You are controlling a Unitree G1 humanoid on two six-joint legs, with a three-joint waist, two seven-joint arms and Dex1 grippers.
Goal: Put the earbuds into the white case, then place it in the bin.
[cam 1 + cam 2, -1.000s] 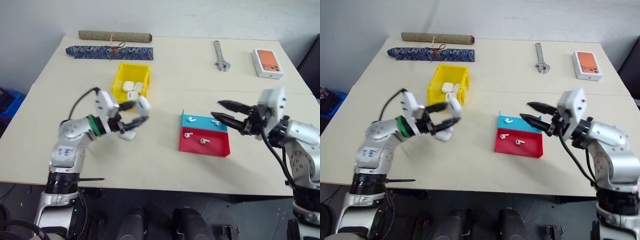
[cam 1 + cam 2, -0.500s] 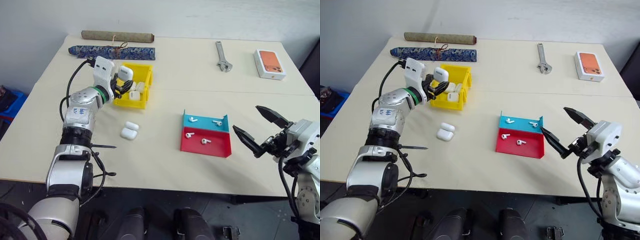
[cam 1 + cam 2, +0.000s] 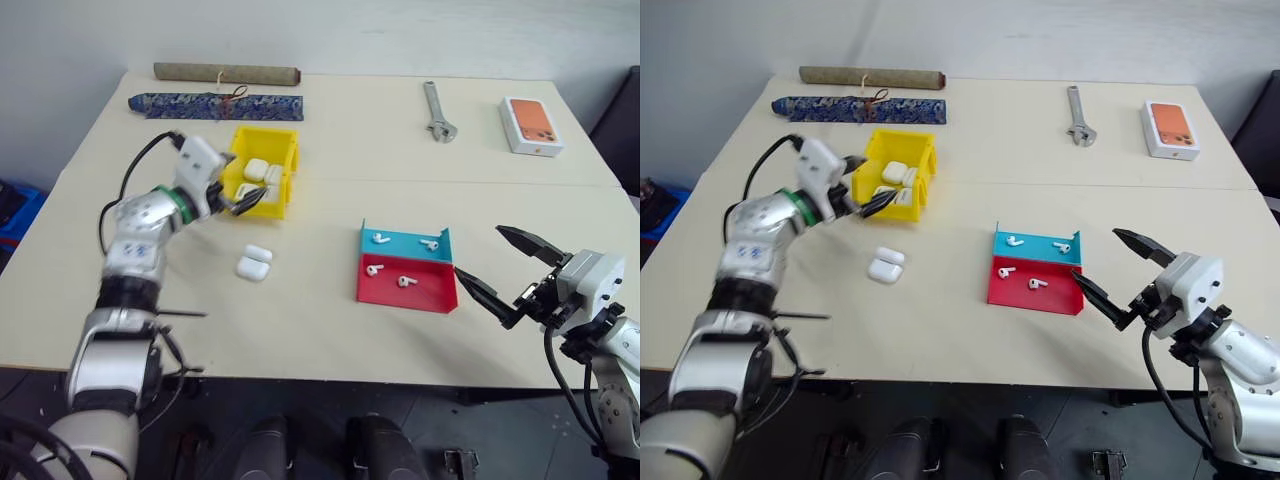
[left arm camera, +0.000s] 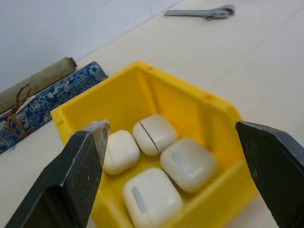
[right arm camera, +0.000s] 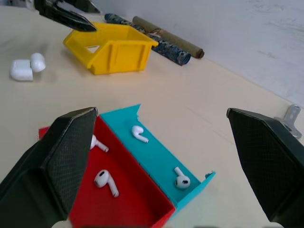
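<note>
While four white cases (image 4: 152, 161) sit in the yellow bin (image 3: 262, 185), the open left hand (image 3: 232, 195) is moving at its 9 o'clock; the right hand (image 3: 497, 268) is open too.

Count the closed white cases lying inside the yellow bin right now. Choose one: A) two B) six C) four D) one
C: the left wrist view shows four white cases packed together inside the yellow bin, framed by the open left fingers.

Silver arms, blk cables, blk claw (image 3: 496, 271) fingers.
</note>
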